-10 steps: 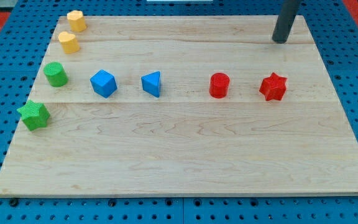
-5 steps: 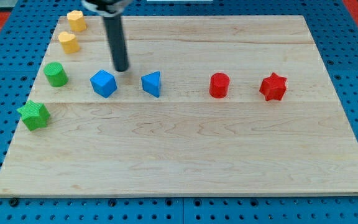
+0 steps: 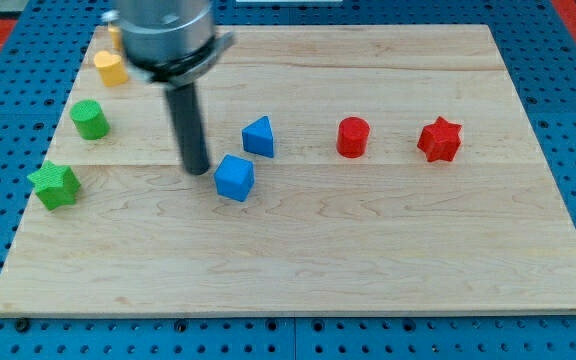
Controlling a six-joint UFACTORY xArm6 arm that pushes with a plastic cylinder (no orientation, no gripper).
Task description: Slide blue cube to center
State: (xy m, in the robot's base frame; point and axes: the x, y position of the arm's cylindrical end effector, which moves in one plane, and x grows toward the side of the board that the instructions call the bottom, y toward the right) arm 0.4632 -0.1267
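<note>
While my tip (image 3: 197, 168) rests on the wooden bench (image 3: 298, 260), it stands just to the view's left of the blue cube (image 3: 234, 178), close beside it; whether they touch I cannot tell. No pincer shows, only the dark rod. The blue cube lies left of the bench's middle, just below and left of the blue wedge-shaped block (image 3: 259, 136). A red cylinder (image 3: 353, 136) and a red star (image 3: 440, 139) sit toward the view's right. At the left edge are a green cylinder (image 3: 90, 119), a green star (image 3: 54, 185) and a yellow block (image 3: 110, 68), partly hidden by the arm.
</note>
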